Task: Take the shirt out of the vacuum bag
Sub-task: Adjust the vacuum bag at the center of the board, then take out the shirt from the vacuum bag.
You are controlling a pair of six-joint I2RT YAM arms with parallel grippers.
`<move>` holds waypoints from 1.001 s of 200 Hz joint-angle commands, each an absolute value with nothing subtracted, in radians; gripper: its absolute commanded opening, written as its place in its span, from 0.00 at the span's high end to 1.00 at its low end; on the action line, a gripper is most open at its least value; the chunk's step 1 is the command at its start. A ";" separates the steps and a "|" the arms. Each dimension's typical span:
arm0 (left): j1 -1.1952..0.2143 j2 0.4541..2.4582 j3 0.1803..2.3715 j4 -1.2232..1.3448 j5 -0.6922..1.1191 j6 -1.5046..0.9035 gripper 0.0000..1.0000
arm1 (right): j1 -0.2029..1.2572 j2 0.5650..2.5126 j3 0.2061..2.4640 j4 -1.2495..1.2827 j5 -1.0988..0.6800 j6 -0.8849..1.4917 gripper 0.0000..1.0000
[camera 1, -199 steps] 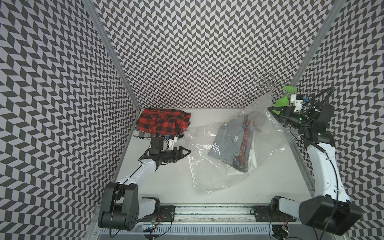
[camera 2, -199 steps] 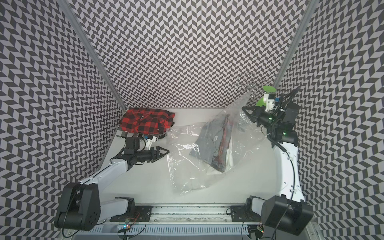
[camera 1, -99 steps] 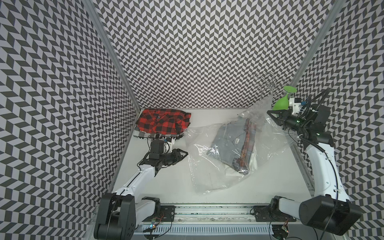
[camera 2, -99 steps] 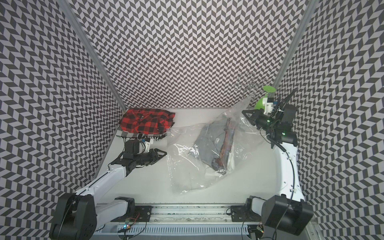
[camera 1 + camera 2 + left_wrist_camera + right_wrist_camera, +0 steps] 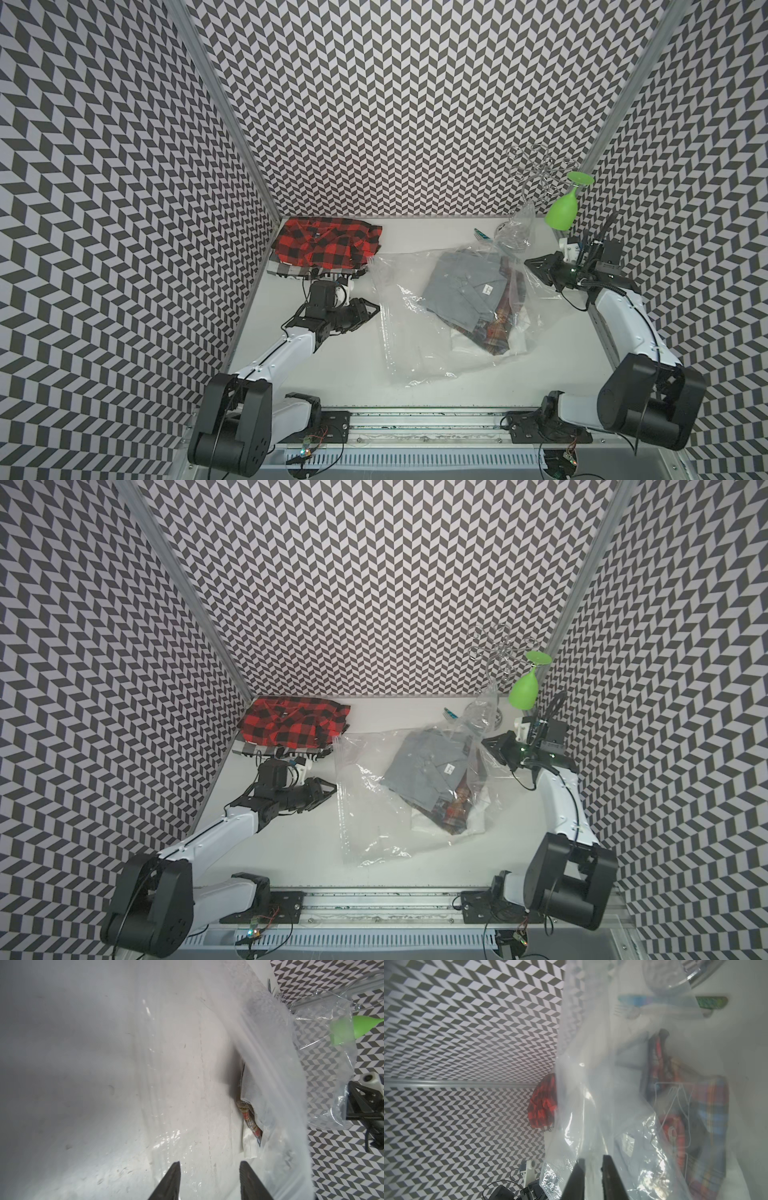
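At 3 o'clock of the vacuum bag [image 5: 399,340], the right end effector [image 5: 533,266] has parted slightly, dropping the bag flatter; the shirt [image 5: 461,286] stays inside, unextracted. At 9 o'clock, the left end effector [image 5: 371,309] waits half-open, empty.

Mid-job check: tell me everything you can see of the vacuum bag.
The vacuum bag is clear, crinkly plastic lying mostly flat on the white table, right of centre. Inside, a folded grey shirt lies on plaid fabric. Its far corner stands up beside the right pincer; whether that grips the film is unclear. The open left pincer points at its opposite edge.
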State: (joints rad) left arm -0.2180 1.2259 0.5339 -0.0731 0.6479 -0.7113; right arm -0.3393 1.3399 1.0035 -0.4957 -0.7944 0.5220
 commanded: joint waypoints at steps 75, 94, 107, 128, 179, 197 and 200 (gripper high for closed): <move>-0.376 1.458 0.591 0.289 0.729 -0.845 0.32 | -0.440 1.376 1.291 -0.698 -0.476 0.404 0.37; -0.395 1.488 0.608 0.325 0.726 -0.854 0.30 | -0.437 1.374 1.373 -0.696 -0.511 0.445 0.32; -0.398 1.518 0.622 0.334 0.724 -0.853 0.30 | -0.426 1.365 1.407 -0.671 -0.562 0.477 0.26; -0.390 1.545 0.634 0.334 0.722 -0.847 0.33 | -0.388 1.363 1.433 -0.646 -0.654 0.517 0.22; -0.384 1.568 0.645 0.351 0.740 -0.837 0.33 | -0.142 1.368 1.254 -0.595 -0.746 0.495 0.20; -0.384 1.570 0.637 0.357 0.742 -0.836 0.33 | -0.129 1.389 1.166 -0.611 -0.684 0.446 0.22; -0.384 1.570 0.634 0.358 0.745 -0.835 0.32 | -0.128 1.392 1.154 -0.613 -0.665 0.435 0.22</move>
State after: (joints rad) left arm -0.3840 1.5631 0.6231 0.3183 0.7208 -0.8490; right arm -0.1375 1.3678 1.2415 -0.6037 -0.7235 0.4973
